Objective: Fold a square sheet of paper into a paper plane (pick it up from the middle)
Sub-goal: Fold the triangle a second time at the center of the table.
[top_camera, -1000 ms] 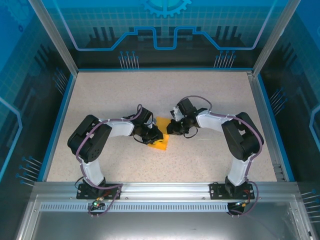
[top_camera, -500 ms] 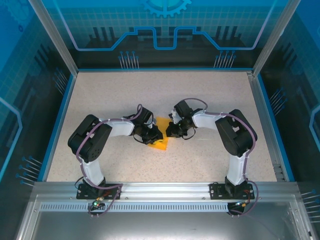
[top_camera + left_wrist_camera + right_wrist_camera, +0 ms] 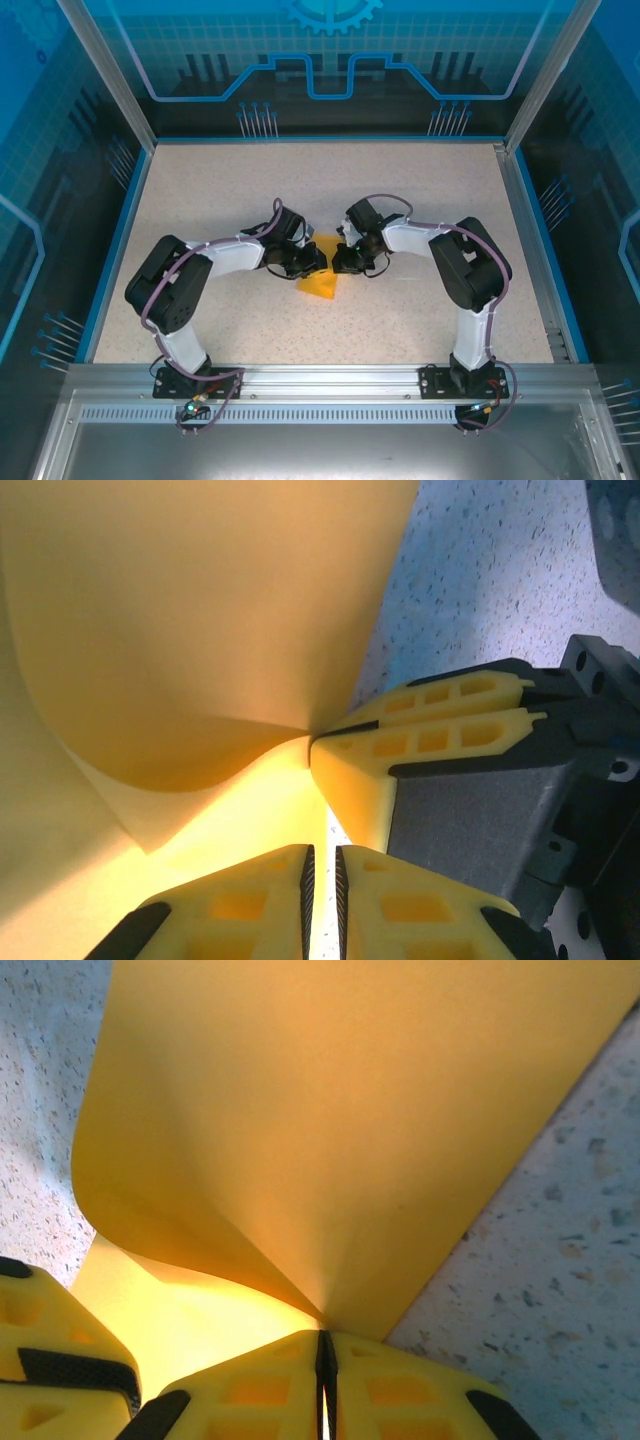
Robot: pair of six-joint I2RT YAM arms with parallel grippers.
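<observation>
Square sheet of paper is lying in the middle of the desk, between the two arms, and its orange-yellow colour is standing out against the speckled surface. From the top camera, the left gripper and the right gripper are meeting over the sheet, tip almost against tip. They are covering its centre, so only a near corner and a small far part are showing. How the fingers are standing I cannot tell from there.

The wrist cameras are giving these details. In the left wrist view, the left fingers are closed almost completely, with only a thin slit between them, and the paper is lying beyond this slit. In the same view the right fingers are coming in from the side, pressed together, and their tips are pinching the sheet just beside the left ones. In the right wrist view, the right fingers are clamping the paper, and one left finger is sitting just beside them at the lower left.

The sheet is looking plain and thin. From the pinched point it is rising off the desk and curving into a soft fold, with one layer bending over another.
</observation>
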